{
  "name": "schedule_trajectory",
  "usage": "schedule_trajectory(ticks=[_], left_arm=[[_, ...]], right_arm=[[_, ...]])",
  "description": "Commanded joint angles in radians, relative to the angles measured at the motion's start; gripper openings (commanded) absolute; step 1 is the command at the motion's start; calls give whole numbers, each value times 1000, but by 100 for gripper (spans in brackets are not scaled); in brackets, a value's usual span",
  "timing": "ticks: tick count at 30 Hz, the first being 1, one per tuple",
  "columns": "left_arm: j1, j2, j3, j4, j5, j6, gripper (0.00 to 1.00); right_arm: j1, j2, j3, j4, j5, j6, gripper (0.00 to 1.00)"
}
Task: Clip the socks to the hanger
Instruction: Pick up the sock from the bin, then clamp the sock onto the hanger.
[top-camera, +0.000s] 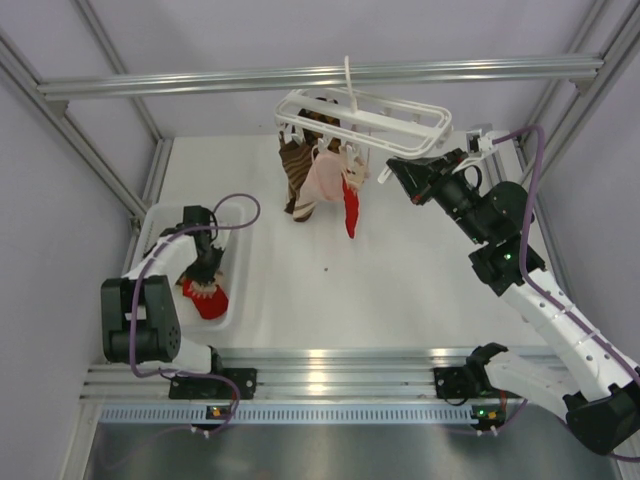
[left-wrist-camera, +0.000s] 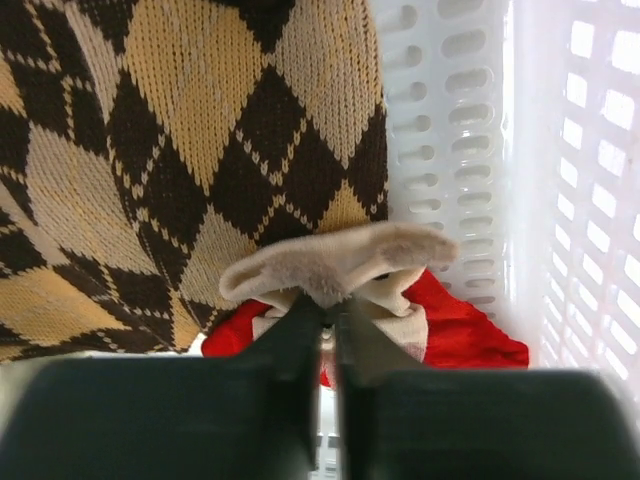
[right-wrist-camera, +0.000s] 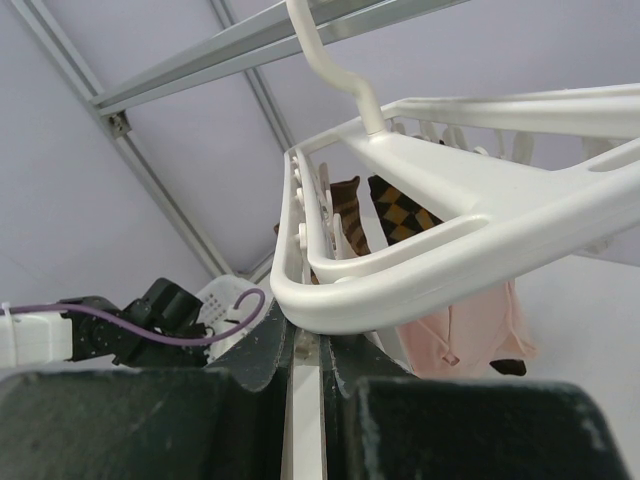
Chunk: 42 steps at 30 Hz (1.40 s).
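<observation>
The white hanger (top-camera: 360, 115) hangs by its hook from the top rail. Clipped under it are a brown argyle sock (top-camera: 297, 175), a pale pink sock (top-camera: 322, 182) and a red sock (top-camera: 350, 212). My right gripper (top-camera: 395, 172) is at the hanger's right end. In the right wrist view this gripper (right-wrist-camera: 305, 335) is shut on a thin white strip of the hanger (right-wrist-camera: 450, 250). My left gripper (top-camera: 205, 272) is down in the white basket. Its jaws (left-wrist-camera: 328, 305) pinch the beige fuzzy cuff (left-wrist-camera: 340, 258) of a red sock (left-wrist-camera: 460, 335). A brown argyle sock (left-wrist-camera: 180, 150) lies beside it.
The white slotted basket (top-camera: 150, 225) stands at the table's left edge, its wall (left-wrist-camera: 450, 150) close to my left fingers. An aluminium rail (top-camera: 200, 82) crosses the back overhead, with frame posts at both sides.
</observation>
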Motion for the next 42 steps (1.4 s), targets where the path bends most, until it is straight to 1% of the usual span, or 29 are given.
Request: schedule_trajectory(ticks=[1,6,7,9,10,11,12,13,15,16,17,20,21,22,23,24,25,26,27,29,30,32,33,34,36,39,40,42], left_arm=[[-4,-56,5,15,14,-4,0],[-9,-182,115,-137,112,-43,0],[-9,-243,135,-154,156,-48,0],[-9,-315,189,-178,213,-60,0],[-9,-387,216,-172,266,-65,0],[-11,-421,227,-168,299,-63,0],[-9,-485,236,-127,323,-76,0],[-9,-510,259,-116,409,-85,0],[-11,-553,282,-85,509,-97,0],[-11,-588,293,-29,602,-109,0],[-12,-598,299,2,656,-122,0],[-58,-593,348,99,748,-175,0],[-90,-581,366,113,752,-180,0],[-165,-560,397,131,736,-180,0],[-216,-547,409,163,683,-159,0],[-330,-520,419,179,649,-133,0],[-392,-503,440,179,617,-69,0],[-450,-485,452,177,588,-41,0],[-551,-450,462,177,539,-19,0],[-635,-409,491,179,508,12,0],[-694,-370,502,177,480,7,0],[-741,-328,535,177,450,-14,0],[-792,-282,551,164,428,-14,0],[-819,-258,584,156,372,-13,0],[-872,-183,626,138,321,-36,0],[-900,-92,736,118,261,-94,0],[-908,-77,750,119,223,-100,0],[-926,-53,759,136,190,-99,0]], right_arm=[[-10,-12,35,-23,-8,-14,0],[-10,-12,40,-28,-2,-12,0],[-10,-12,38,-28,-1,-14,0],[-10,-10,40,-25,-1,-12,0],[-10,-9,40,-23,1,-8,0],[-10,-7,38,-20,-1,-5,0],[-8,-6,38,-12,-1,-1,0],[-10,-4,38,-9,-2,3,0],[-10,2,38,-3,-5,5,0],[-10,3,38,1,-7,8,0],[-10,6,38,3,-5,12,0],[-11,13,41,11,-8,15,0],[-10,16,43,12,-7,17,0],[-8,17,44,14,-8,17,0],[-10,17,46,15,-8,18,0],[-10,17,44,15,-8,17,0],[-8,20,44,14,-8,15,0],[-10,20,44,14,-8,15,0],[-10,20,44,14,-8,12,0],[-10,17,47,11,-7,11,0],[-10,14,49,11,-4,11,0],[-8,13,49,9,-4,9,0],[-10,11,49,9,-4,6,0],[-8,13,49,8,-5,8,0],[-10,10,44,8,-7,6,0],[-10,8,41,0,-10,8,0],[-10,8,41,-3,-10,6,0],[-10,8,41,-5,-13,9,0]])
